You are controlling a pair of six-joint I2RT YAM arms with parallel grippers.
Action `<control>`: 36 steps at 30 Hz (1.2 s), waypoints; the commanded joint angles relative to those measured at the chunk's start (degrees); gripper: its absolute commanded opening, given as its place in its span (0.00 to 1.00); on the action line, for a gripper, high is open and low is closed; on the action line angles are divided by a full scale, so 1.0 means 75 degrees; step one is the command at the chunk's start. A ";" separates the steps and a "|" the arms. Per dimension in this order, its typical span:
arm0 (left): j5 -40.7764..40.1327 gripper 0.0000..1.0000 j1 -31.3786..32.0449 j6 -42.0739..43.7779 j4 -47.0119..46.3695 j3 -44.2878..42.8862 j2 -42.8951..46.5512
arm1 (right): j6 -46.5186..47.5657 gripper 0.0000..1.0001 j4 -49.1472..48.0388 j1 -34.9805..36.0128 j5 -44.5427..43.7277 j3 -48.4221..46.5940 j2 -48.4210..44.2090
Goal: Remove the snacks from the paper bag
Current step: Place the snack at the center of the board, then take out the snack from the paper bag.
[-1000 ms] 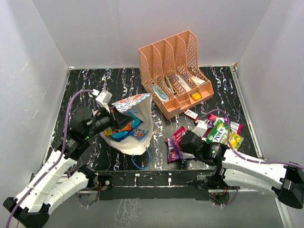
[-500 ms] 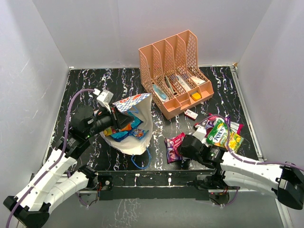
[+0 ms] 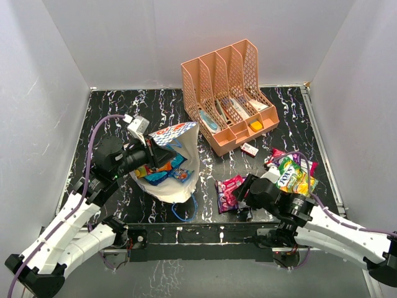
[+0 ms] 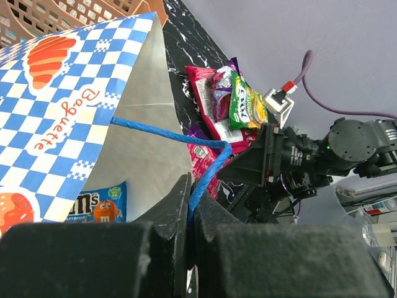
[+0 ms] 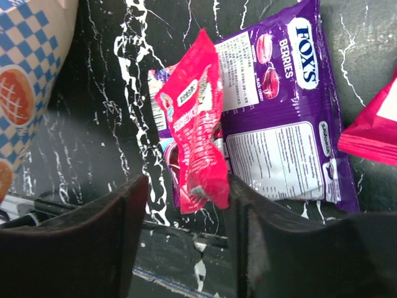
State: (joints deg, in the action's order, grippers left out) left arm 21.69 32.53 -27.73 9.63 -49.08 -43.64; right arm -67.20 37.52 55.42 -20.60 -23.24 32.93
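The paper bag [image 3: 180, 180] stands upright with its mouth open upward. My left gripper [image 4: 189, 208] is shut on its blue cord handle [image 4: 208, 171], holding the mouth up. Blue and orange snacks [image 3: 166, 172] show inside, among them an M&M's packet [image 4: 102, 205]. My right gripper [image 5: 186, 214] stands open over a magenta packet [image 5: 193, 139], which rests partly on a purple Fox's packet [image 5: 285, 112] on the table. The packet's lower corner lies close to the right finger. In the top view the magenta packet [image 3: 229, 187] sits just left of the right gripper [image 3: 245, 191].
A peach mesh organizer [image 3: 231, 68] with small items in its slots stands at the back. A green-yellow Fox's packet [image 3: 293, 175] and other packets lie piled right of the right gripper. A small red-white item [image 3: 250, 149] lies before the organizer. White walls enclose the black marbled table [image 3: 111, 105].
My right gripper has opened and let go of the magenta packet, which now lies on the purple one. The right arm has drawn back slightly to the right. The left arm has not moved.
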 commanded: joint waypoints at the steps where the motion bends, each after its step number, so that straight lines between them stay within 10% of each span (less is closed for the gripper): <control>1: 0.0261 0.00 0.0034 -0.0076 -0.0249 -0.0134 0.0018 | -0.0147 0.62 0.0902 -0.0020 -0.0289 -0.0795 -0.0434; 11: 0.0606 0.00 0.0027 -0.0112 -0.0486 -0.0023 0.0371 | 0.1926 0.99 -0.0197 -0.0018 -0.1244 -0.1780 -0.0739; 19: 0.0854 0.00 0.0031 -0.0474 -0.0972 0.0231 0.0838 | 0.6118 1.00 -0.3726 -0.0009 0.1415 -0.2548 0.0708; 25: 0.0790 0.00 0.0034 -0.0376 -0.0751 0.0134 0.0880 | 0.6569 0.92 -0.5252 0.0234 0.3246 -0.2887 0.2491; 36: 0.0832 0.00 0.0029 -0.0391 -0.0859 0.0094 0.0788 | 0.6558 0.88 -0.7968 0.2553 -0.1439 -0.3058 0.5416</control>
State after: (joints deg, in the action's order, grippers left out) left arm 26.22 32.53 -30.68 4.95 -47.79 -37.89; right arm -18.28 -10.63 73.56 -13.85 -42.85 68.07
